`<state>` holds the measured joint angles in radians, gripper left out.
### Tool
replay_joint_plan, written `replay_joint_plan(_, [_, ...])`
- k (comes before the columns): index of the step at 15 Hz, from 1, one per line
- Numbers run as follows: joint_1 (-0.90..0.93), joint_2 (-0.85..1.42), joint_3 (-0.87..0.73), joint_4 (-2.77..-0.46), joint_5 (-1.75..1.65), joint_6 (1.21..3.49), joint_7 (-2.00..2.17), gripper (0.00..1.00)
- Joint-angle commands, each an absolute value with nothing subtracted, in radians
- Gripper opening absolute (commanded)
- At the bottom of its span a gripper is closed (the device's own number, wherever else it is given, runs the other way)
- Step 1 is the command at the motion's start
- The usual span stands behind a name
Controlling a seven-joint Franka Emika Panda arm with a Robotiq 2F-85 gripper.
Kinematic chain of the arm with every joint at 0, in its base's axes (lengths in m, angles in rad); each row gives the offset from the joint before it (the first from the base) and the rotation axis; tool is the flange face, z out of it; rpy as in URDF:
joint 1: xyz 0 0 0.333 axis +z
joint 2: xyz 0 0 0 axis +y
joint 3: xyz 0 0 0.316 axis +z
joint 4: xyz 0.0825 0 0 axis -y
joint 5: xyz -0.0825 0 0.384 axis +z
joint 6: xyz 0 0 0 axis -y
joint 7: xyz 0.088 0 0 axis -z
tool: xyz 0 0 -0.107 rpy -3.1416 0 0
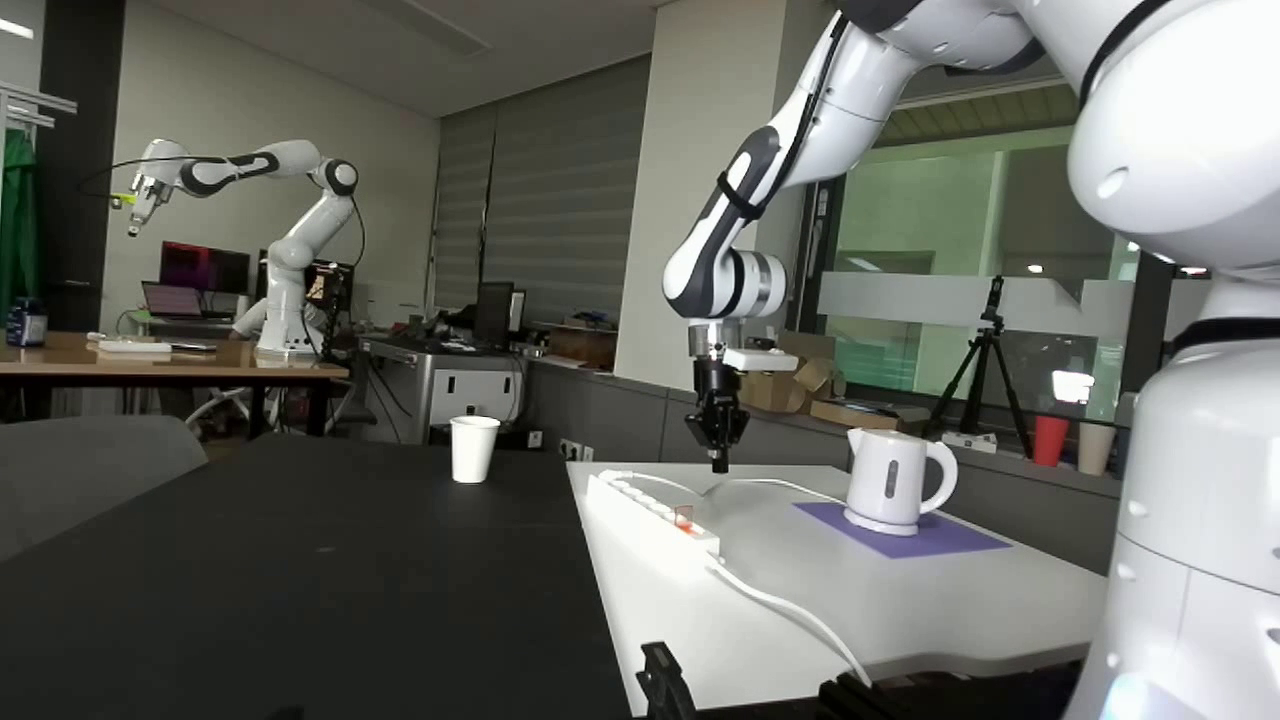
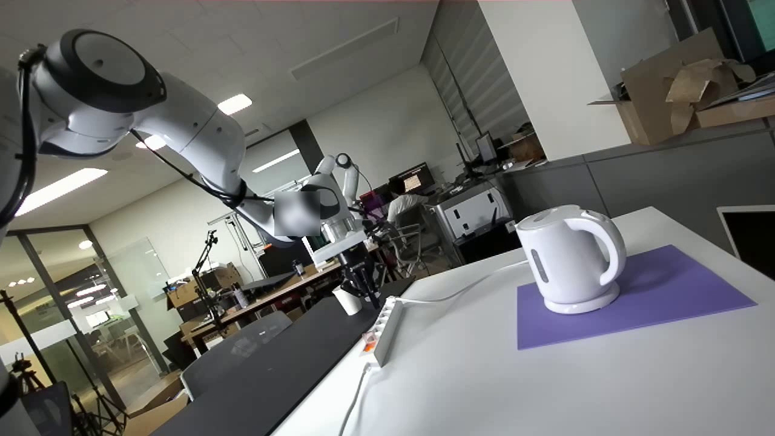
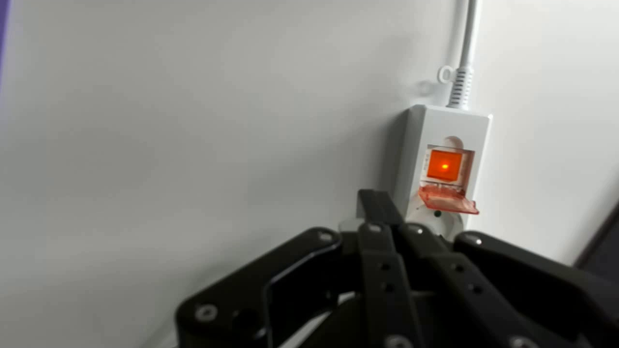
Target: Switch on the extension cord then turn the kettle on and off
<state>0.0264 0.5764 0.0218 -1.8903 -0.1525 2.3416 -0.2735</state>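
The black jointed gripper (image 3: 379, 205), its fingers (image 3: 370, 208) together, hangs near the long white plastic power strip (image 2: 389, 333), and if the square orange switch (image 3: 439, 163) wants pressing, I'd centre those tips and push straight down, clear of the raised translucent red flap (image 3: 447, 200), the white loop-handled kettle (image 2: 564, 266) standing apart on a flat purple sheet (image 2: 672, 297).

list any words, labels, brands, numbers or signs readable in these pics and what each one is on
None can be read in any view.
On the extension cord, beside its orange switch: tiny marks, too small and blurred to read.
On the kettle: no lettering can be made out.
On the dark bottle: too blurred to read.
On the background monitor: too small to read.
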Motion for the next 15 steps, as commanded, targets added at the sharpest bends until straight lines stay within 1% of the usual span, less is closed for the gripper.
replay_joint_plan(1, [0.06,0.553,-0.031,-1.919,-0.253,2.368,-0.189,0.0])
replay_joint_plan(6, [0.054,0.554,-0.086,-1.916,-0.312,2.406,-0.116,0.0])
replay_joint_plan(7, [0.037,0.576,-0.05,-1.898,-0.287,2.39,-0.178,0.01])
replay_joint_plan(15, [0.038,0.576,-0.069,-1.898,-0.301,2.4,-0.153,0.01])
